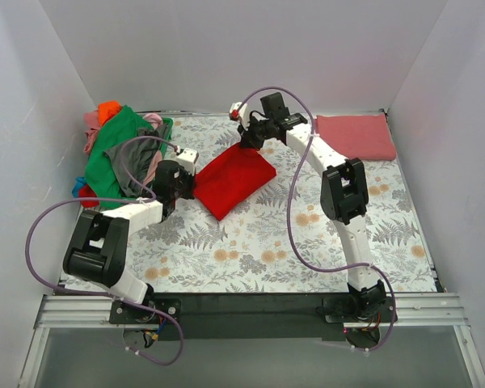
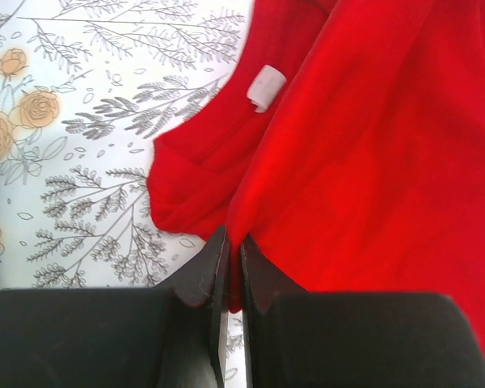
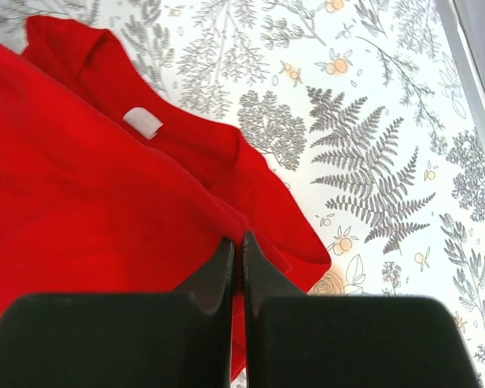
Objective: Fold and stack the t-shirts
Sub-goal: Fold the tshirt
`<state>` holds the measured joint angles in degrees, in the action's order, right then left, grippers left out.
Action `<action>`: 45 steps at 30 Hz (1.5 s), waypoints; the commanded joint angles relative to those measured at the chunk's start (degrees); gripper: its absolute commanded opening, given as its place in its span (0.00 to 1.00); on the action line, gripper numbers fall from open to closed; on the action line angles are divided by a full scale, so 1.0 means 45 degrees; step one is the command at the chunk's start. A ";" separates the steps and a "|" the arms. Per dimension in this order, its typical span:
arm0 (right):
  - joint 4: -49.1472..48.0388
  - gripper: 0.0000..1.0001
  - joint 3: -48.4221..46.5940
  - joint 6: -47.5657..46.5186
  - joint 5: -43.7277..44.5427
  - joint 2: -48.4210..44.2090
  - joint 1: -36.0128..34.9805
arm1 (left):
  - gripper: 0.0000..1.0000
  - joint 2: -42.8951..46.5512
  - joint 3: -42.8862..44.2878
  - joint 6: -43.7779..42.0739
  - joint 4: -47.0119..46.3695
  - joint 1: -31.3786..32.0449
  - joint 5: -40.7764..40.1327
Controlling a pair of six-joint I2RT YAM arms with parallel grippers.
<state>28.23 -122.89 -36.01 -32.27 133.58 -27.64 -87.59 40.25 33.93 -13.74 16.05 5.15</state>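
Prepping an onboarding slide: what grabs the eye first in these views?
The bright red t-shirt, partly folded in the middle of the floral cloth, is pinched at opposite edges by the left claw and the right claw, both shut on it. Next comes the jumbled pile of shirts at the far left, green on top, and the folded rose-red shirt in the far right corner.

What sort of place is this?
Probably a robot test booth, not a home: plain white walls surround a floral tablecloth, a left arm and a right arm are bolted to a metal rail, and a shirt pile waits.
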 commanded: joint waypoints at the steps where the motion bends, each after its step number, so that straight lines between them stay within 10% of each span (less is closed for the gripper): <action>1: -0.1466 0.01 -0.0348 0.0988 0.1036 0.0335 -0.0030 | 0.00 -0.0241 0.0665 0.0057 -0.0463 -0.0247 -0.0459; 32: -0.3265 0.09 0.0200 0.2650 0.4104 0.1019 -0.0401 | 0.00 -0.2234 0.2266 0.0076 -0.0015 -0.0579 -0.2217; 35: -0.3460 0.53 0.0200 0.3137 0.5039 0.0922 -0.0421 | 0.36 -0.1846 0.2422 0.0641 0.0084 -0.0579 -0.3638; 41: -0.3539 0.64 0.1659 0.4464 0.5513 -0.0870 0.0047 | 0.72 0.0847 0.2852 0.1733 0.0627 -0.0599 -0.4546; 45: -0.3500 0.68 0.3183 0.6280 0.2765 -0.1618 0.1333 | 0.74 0.3072 0.2738 0.2514 0.2035 -0.0618 -0.1839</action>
<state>14.52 -111.79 -15.05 -12.08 132.18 -26.50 -82.65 51.22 40.97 -8.27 13.50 -10.81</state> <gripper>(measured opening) 0.670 0.735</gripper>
